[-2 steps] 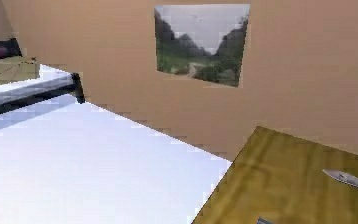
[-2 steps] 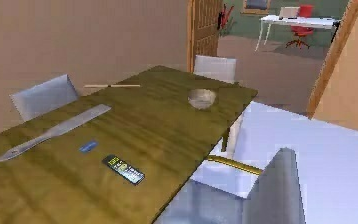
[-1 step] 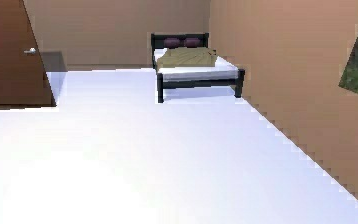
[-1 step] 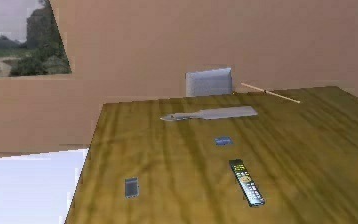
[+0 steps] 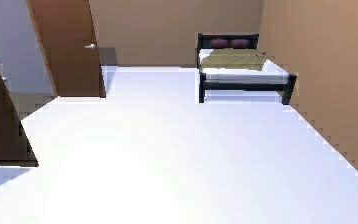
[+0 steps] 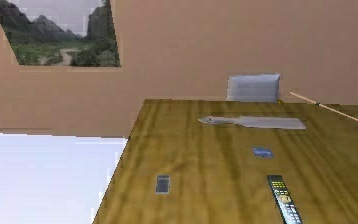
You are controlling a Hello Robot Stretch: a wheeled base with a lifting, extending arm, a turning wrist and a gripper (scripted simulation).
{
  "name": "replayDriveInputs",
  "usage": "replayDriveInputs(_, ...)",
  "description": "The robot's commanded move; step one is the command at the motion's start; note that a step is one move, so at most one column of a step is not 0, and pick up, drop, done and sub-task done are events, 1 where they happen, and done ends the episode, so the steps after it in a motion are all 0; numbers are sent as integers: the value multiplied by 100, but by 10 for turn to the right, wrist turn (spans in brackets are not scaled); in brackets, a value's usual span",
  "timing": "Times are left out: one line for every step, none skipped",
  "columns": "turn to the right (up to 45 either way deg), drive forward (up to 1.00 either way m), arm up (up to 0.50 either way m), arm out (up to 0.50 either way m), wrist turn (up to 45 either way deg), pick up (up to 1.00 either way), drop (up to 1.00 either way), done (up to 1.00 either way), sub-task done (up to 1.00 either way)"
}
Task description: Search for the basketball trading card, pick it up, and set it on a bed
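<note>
A bed (image 5: 242, 70) with a dark frame, a tan blanket and two dark pillows stands against the far wall at the forward view's upper right. In the arm side view a wooden table (image 6: 207, 160) carries a small flat blue thing (image 6: 263, 152) right of its middle; it is too small to tell whether it is a card.
On the table also lie a small dark slab (image 6: 163, 184), a remote control (image 6: 283, 199), a grey knife and a thin stick (image 6: 325, 105). A grey chair back (image 6: 253, 87) stands behind it. A brown door (image 5: 69, 48) stands open left; pale floor (image 5: 177, 140) leads to the bed.
</note>
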Motion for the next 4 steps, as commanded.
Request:
replayDriveInputs(0, 0, 50, 0, 0, 0, 0, 0, 0)
replayDriveInputs(0, 0, 36, 0, 0, 0, 0, 0, 0)
replayDriveInputs(0, 0, 0, 18, 0, 0, 0, 0, 0)
replayDriveInputs(0, 0, 0, 0, 450, 0, 0, 0, 0)
